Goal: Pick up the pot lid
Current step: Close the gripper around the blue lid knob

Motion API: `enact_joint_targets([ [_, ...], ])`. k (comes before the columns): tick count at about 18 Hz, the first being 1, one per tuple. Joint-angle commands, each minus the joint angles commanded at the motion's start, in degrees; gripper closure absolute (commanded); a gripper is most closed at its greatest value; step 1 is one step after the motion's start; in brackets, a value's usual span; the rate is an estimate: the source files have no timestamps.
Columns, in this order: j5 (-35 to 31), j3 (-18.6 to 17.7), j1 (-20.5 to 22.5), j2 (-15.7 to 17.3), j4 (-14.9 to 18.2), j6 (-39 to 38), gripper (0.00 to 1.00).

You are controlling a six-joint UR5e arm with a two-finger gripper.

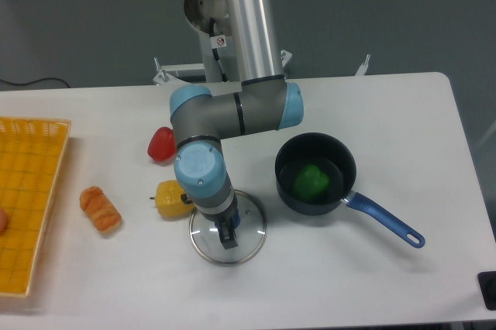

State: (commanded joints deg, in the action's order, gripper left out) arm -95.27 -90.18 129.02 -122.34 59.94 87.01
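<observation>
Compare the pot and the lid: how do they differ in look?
The pot is black and deep; the lid is clear and shallow. The pot has a long blue handle; the lid has none like it. Both are round.

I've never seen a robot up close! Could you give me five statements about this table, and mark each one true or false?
1. The gripper is over the pot lid. True.
2. The pot lid is sitting on top of the black pan. False: it lies on the table beside the pan.
3. A green item is inside the pan. True.
4. The pan's handle is red. False: it is blue.
5. The yellow bell pepper is in the basket. False: it is on the table, next to the lid.
</observation>
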Motion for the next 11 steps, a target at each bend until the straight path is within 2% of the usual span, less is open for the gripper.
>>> enact_joint_targets([
  [2, 0.0, 0.0, 0.0, 0.0, 0.1, 0.2, 0.22],
  [5, -0.1, 0.0, 0.0, 0.2, 0.1, 0.3, 0.27],
  [6, -0.2, 0.0, 0.0, 0.3, 0.2, 0.4, 0.37],
  [9, 0.0, 0.1, 0.0, 0.4, 0.4, 0.7, 0.39],
  [11, 0.0, 0.1, 0.0, 0.5, 0.4, 0.7, 0.45],
])
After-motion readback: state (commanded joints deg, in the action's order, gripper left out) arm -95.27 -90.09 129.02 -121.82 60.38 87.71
